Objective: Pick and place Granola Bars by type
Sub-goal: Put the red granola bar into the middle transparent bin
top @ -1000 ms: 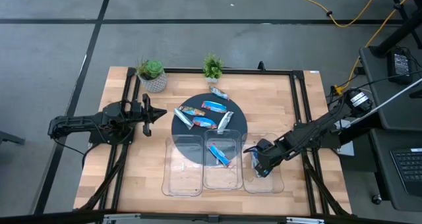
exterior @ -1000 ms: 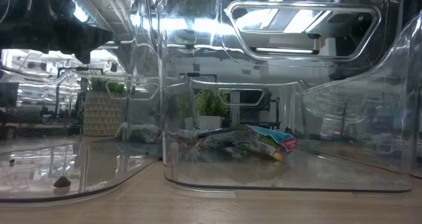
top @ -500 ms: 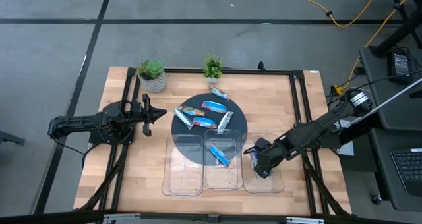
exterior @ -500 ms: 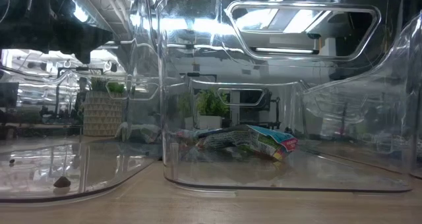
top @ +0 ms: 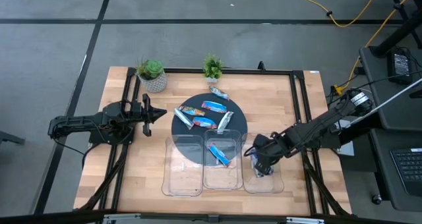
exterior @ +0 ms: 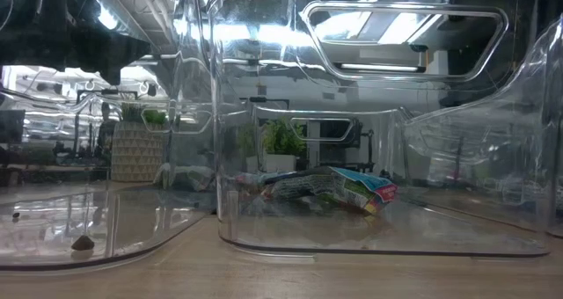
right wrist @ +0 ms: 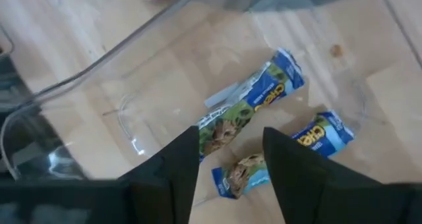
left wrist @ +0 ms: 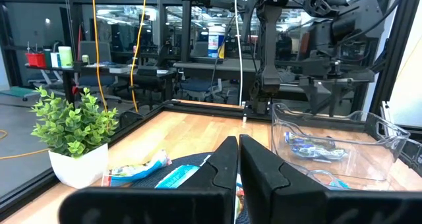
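Observation:
Several granola bars (top: 206,116) lie flat on a dark round plate (top: 241,122); one more bar (top: 218,93) rests on its far rim. A blue bar (top: 221,157) lies in the middle clear tray (top: 220,181), also seen in the low view (exterior: 352,190). My right gripper (right wrist: 231,141) hovers open above the right tray (top: 275,183), over a green-and-silver bar (right wrist: 247,109) and a blue bar (right wrist: 290,155) lying on its floor. My left gripper (top: 155,113) waits shut, left of the plate, in the high view.
Three clear trays stand side by side along the near edge, the left one (top: 184,166) holding no bar. Two potted plants (top: 151,74) (top: 212,68) stand at the far edge. A black frame (top: 300,105) borders the wooden table.
My right gripper has drawn back a little toward the far edge above the right tray. The bars on the plate and in the middle tray lie as before.

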### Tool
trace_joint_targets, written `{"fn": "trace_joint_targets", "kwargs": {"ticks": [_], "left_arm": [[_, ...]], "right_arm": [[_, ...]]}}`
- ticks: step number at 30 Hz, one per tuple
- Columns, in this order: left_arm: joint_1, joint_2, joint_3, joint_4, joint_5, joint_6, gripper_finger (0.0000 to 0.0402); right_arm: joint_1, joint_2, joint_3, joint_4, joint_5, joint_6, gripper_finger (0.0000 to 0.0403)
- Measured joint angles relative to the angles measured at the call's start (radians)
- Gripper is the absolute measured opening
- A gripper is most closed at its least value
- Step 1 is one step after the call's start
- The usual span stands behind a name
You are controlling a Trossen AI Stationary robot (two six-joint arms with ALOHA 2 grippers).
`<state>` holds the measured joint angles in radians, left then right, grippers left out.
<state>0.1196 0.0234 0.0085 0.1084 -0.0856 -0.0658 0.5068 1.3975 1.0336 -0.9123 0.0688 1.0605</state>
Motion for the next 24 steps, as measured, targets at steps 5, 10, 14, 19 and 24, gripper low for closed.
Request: {"fn": "trace_joint_targets", "kwargs": {"ticks": [5,10,14,19,24], "left_arm": [[0.000,0.000,0.000,0.000,0.000,0.000,0.0012],[0.000,0.000,0.000,0.000,0.000,0.000,0.0011],[0.000,0.000,0.000,0.000,0.000,0.000,0.0008],[0.000,0.000,0.000,0.000,0.000,0.000,0.0012],[0.000,0.000,0.000,0.000,0.000,0.000,0.0011]], "right_arm": [[-0.026,0.000,0.000,0.001,-0.021,-0.104,0.0168],[-0.075,0.000,0.000,0.003,-0.044,-0.206,0.0168],[-0.133,0.000,0.000,0.009,-0.071,-0.263,0.0168],[-0.212,0.000,0.000,0.055,-0.151,-0.292,0.0168],[-0.275,0.000,0.023,0.099,-0.250,-0.313,0.0168]]}}
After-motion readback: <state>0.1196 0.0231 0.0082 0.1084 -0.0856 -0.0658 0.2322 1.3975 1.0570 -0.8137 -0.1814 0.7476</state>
